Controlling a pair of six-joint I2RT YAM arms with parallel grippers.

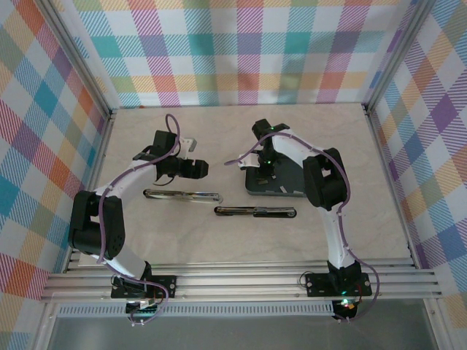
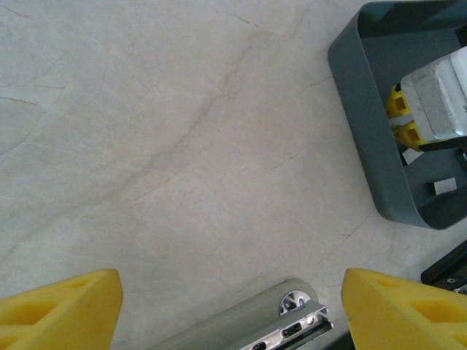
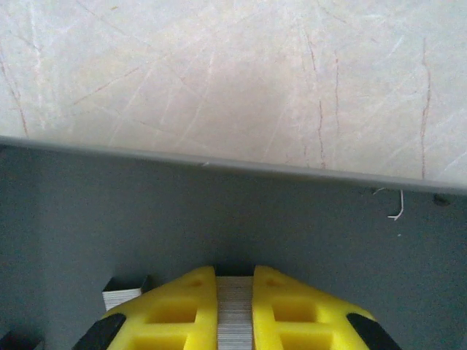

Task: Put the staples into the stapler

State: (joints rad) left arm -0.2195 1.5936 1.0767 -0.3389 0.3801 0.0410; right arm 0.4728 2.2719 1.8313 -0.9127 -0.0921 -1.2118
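Observation:
A strip of staples sits pinched between the yellow fingers of my right gripper, which is shut on it low inside the dark grey tray. From above, that gripper hangs over the tray. One stapler lies lengthwise on the table left of centre. My left gripper hovers just behind it. In the left wrist view this gripper is open with nothing in it, above the stapler's metal end.
A second stapler lies in front of the tray. More staples rest in the tray, and one strip shows in the left wrist view. A loose bent staple lies by the tray wall. Checked walls enclose the table.

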